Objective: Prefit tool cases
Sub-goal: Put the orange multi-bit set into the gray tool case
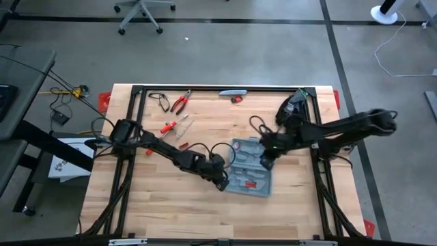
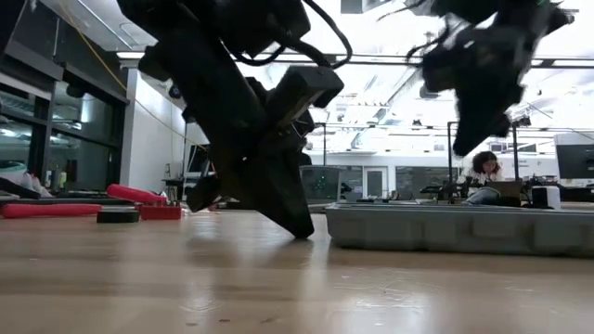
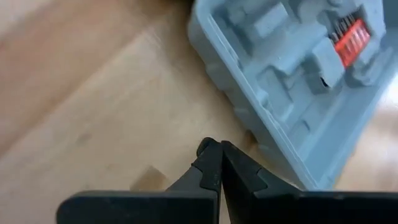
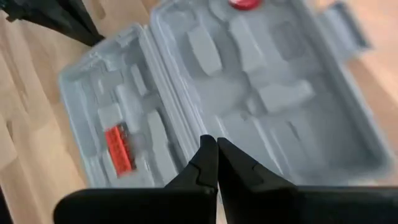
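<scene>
Two grippers work the open case (image 1: 249, 169) lying mid-table. From above, the left gripper (image 1: 222, 183) sits at its near-left edge and the right gripper (image 1: 265, 161) hangs over the hinge.

Low down, bare wood fronts the case.

Both wrist views show clenched, empty fingers. I'd judge placement underway; next, nudge it square.

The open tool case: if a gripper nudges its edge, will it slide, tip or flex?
The tool case lies open and flat on the smooth wooden table, so it would probably slide rather than tip. Its thin moulded plastic looks light and may flex slightly.
</scene>
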Controlling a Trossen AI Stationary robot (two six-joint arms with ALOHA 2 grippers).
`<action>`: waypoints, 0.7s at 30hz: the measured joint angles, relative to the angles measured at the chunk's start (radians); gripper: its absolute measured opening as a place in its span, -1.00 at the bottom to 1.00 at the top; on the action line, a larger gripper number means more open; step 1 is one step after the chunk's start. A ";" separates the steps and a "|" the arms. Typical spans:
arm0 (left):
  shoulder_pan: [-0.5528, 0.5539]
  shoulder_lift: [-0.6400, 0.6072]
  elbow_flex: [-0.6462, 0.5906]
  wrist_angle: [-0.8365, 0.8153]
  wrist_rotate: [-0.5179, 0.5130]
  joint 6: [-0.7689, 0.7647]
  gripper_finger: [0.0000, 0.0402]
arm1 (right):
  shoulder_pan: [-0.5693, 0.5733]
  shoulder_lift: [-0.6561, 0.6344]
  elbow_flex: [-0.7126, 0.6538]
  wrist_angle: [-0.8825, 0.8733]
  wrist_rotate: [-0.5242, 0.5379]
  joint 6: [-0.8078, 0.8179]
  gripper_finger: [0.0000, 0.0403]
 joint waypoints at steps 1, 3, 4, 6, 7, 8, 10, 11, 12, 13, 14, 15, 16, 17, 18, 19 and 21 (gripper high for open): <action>-0.006 -0.001 0.000 0.001 -0.014 -0.007 -1.00 | 0.017 -0.039 0.000 -0.040 0.027 0.018 -1.00; -0.013 -0.001 0.000 0.002 -0.033 -0.017 -1.00 | 0.055 -0.108 0.000 -0.130 0.071 0.062 -1.00; -0.014 -0.001 0.000 0.002 -0.039 -0.022 -1.00 | 0.074 -0.136 0.000 -0.179 0.086 0.084 -1.00; -0.017 -0.001 0.000 0.002 -0.057 -0.026 -1.00 | 0.110 -0.176 0.000 -0.262 0.112 0.129 -1.00; -0.017 -0.001 0.000 0.002 -0.065 -0.026 -1.00 | 0.128 -0.191 0.000 -0.297 0.122 0.149 -1.00; -0.017 -0.001 0.000 0.003 -0.073 -0.023 -1.00 | 0.144 -0.200 0.000 -0.326 0.130 0.167 -1.00; -0.012 -0.001 0.000 0.004 -0.076 -0.017 -1.00 | 0.172 -0.204 0.000 -0.362 0.140 0.196 -1.00; -0.008 -0.001 0.000 0.003 -0.075 -0.016 -1.00 | 0.184 -0.200 0.000 -0.370 0.143 0.207 -1.00; -0.005 -0.001 0.000 0.003 -0.075 -0.017 -1.00 | 0.193 -0.196 -0.007 -0.364 0.144 0.216 -1.00; -0.002 -0.001 0.000 0.004 -0.075 -0.017 -1.00 | 0.201 -0.191 -0.026 -0.346 0.143 0.227 -1.00; -0.001 -0.001 0.000 0.004 -0.075 -0.017 -1.00 | 0.208 -0.185 -0.056 -0.322 0.136 0.244 -1.00; 0.000 -0.001 0.000 0.004 -0.077 -0.017 -1.00 | 0.214 -0.180 -0.093 -0.285 0.117 0.261 -1.00; 0.000 -0.001 0.000 0.005 -0.078 -0.017 -1.00 | 0.218 -0.176 -0.135 -0.235 0.095 0.285 -1.00; 0.000 -0.001 0.000 0.005 -0.078 -0.017 -1.00 | 0.221 -0.175 -0.182 -0.175 0.076 0.315 -1.00; 0.000 -0.001 0.000 0.005 -0.078 -0.019 -1.00 | 0.225 -0.175 -0.229 -0.118 0.062 0.350 -1.00; 0.000 -0.001 0.000 0.005 -0.079 -0.022 -1.00 | 0.228 -0.175 -0.275 -0.059 0.055 0.384 -1.00; 0.000 -0.001 0.000 0.006 -0.082 -0.025 -1.00 | 0.217 -0.175 -0.350 0.054 0.030 0.435 -1.00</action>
